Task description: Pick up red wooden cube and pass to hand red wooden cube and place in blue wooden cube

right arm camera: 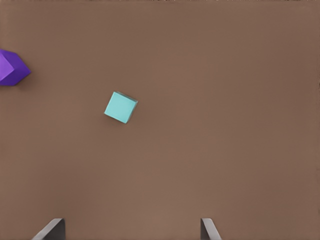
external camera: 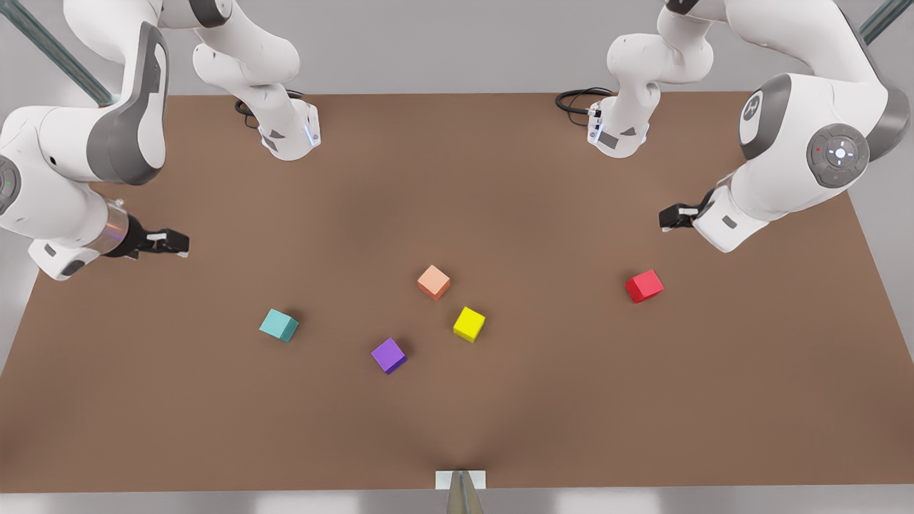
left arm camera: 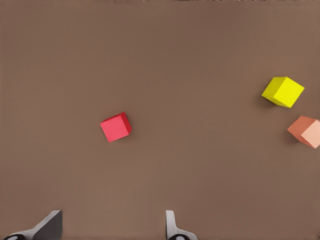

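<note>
The red wooden cube (external camera: pixel 645 286) is seen resting on the table (external camera: pixel 643 400), below and apart from the left gripper (external camera: pixel 671 217), whose fingers (left arm camera: pixel 172 227) are spread wide and hold nothing. The blue wooden cube (external camera: pixel 278 325) lies well apart, below the right gripper (external camera: pixel 171 243), likewise released and empty.

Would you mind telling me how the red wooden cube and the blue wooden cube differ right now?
Colour: the red wooden cube is bright red, the blue wooden cube pale teal. Place: the red one sits alone toward the front view's right, the blue one toward its left, nearer the purple cube. Nearest arm: the open left pincer hangs over the red cube, the open right pincer over the blue. Both are same-sized, matte, resting untouched on the table.
</note>
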You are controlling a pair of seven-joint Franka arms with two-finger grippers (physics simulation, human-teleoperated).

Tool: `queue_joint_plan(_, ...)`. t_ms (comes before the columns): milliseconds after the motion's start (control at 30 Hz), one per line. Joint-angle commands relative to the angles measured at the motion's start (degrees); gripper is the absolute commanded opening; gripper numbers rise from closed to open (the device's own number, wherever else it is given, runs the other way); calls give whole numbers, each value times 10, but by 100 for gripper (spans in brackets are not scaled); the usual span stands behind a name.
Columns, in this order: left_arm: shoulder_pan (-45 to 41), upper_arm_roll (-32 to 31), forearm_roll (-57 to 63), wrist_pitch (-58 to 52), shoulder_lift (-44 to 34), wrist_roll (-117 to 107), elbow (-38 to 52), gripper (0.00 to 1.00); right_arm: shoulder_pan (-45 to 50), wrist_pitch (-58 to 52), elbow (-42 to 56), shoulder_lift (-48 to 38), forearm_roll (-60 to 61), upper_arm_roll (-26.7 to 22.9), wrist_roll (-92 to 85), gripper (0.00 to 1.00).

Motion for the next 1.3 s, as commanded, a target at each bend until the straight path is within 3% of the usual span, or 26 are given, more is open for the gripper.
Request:
queue_joint_plan(0, 0, 0, -1, 8, 0, -68, 0, 100, 0, 25, 0, -1, 1, 0, 19, 100)
queue_joint_plan(67, -1, 3, -1, 10, 5, -70, -18, 100, 0, 20, -1, -1, 5, 0, 27, 100)
queue_joint_plan(100, 0, 10, 1, 52, 10, -77, -76, 100, 0, 20, -1, -1, 5, 0, 30, 100)
queue_joint_plan(200, -1, 50, -3, 280, 29, -90, -240, 100, 0, 18, -2, 1, 6, 0, 31, 100)
queue_joint_plan(267, 2, 51, -3, 405, 65, -172, -294, 100, 0, 18, -1, 3, 8, 0, 32, 100)
queue_joint_plan(400, 11, 87, -46, 528, 90, -193, -369, 100, 0, 16, -2, 5, 17, 0, 43, 100)
queue_joint_plan(500, 13, 91, -46, 567, 91, -193, -409, 100, 0, 16, -5, 5, 17, 0, 43, 100)
queue_joint_plan(733, 11, 91, -44, 588, 136, -189, -408, 100, 0, 14, -6, 6, 17, 0, 44, 100)
queue_joint_plan(1133, 10, 90, -43, 581, 140, -157, -429, 100, 0, 9, -10, 5, 17, 0, 43, 100)
queue_joint_plan(1267, 9, 90, -43, 575, 140, -31, -445, 100, 1, 9, -12, 6, 17, 0, 43, 100)
